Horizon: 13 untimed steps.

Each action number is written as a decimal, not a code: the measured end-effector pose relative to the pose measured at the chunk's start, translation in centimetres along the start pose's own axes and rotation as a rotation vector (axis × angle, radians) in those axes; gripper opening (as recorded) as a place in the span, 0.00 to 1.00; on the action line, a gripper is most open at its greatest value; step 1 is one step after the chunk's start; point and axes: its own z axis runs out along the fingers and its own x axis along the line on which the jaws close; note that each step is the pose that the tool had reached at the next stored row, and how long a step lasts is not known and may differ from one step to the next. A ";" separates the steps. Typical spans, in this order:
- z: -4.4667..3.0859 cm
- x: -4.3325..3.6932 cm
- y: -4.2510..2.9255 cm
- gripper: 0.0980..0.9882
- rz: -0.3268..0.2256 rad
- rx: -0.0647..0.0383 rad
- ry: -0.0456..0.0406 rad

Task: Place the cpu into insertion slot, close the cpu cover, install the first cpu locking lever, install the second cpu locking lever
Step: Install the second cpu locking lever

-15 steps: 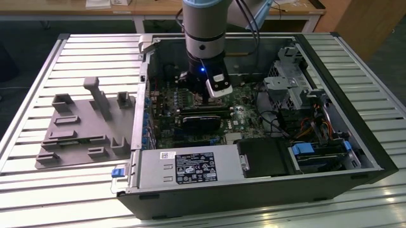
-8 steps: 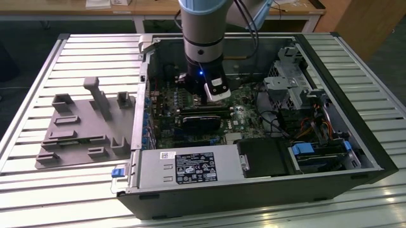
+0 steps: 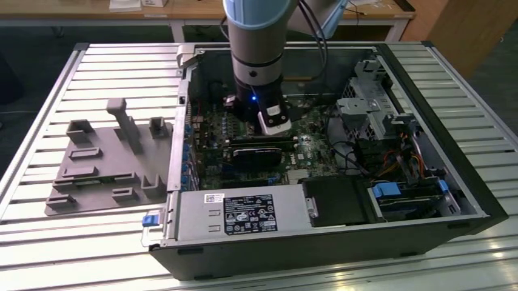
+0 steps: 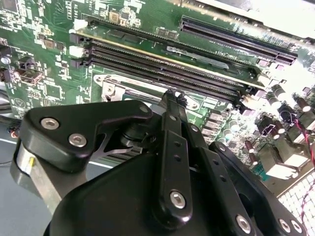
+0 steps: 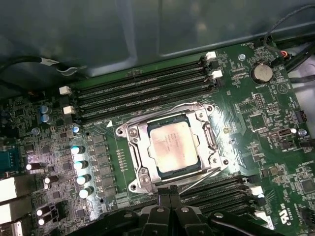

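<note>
On the exterior view's left, a grey moulded fixture (image 3: pixel 109 160) sits on the slatted table (image 3: pixel 48 242) beside an opened computer case (image 3: pixel 324 230). Toward the middle, the robot arm (image 3: pixel 257 54) reaches straight down into the case over the green motherboard (image 3: pixel 212 170).

In the first wrist view, the cpu (image 5: pixel 172 146) already lies flat in the insertion slot (image 5: pixel 147 169), its silvery-beige top showing through the window of the cpu cover (image 5: pixel 135 133), which looks folded down over it. A thin locking lever (image 5: pixel 199 180) runs slantwise along the socket edge nearest the claw (image 5: pixel 170 200), apparently not yet hooked. Long black memory slots (image 5: pixel 142 91) flank the socket on two sides.

The claw's two fingers are drawn together with nothing between them, their tips poised just beside that lever; the second wrist view shows them (image 4: pixel 173 103) over the socket frame.

The risk from here, as a judgement: the closed tips could slide off the springy wire and strike the cover or nearby board components, or press the lever askew so it misses its catch.
</note>
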 end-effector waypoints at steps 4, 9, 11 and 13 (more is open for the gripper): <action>0.17 0.13 -0.36 0.00 0.001 -0.021 0.0061; 0.25 0.15 -1.04 0.00 0.004 -0.045 0.0128; 0.28 0.21 -1.29 0.00 0.004 -0.054 0.0151; 0.34 0.29 -1.49 0.00 0.005 -0.062 0.0173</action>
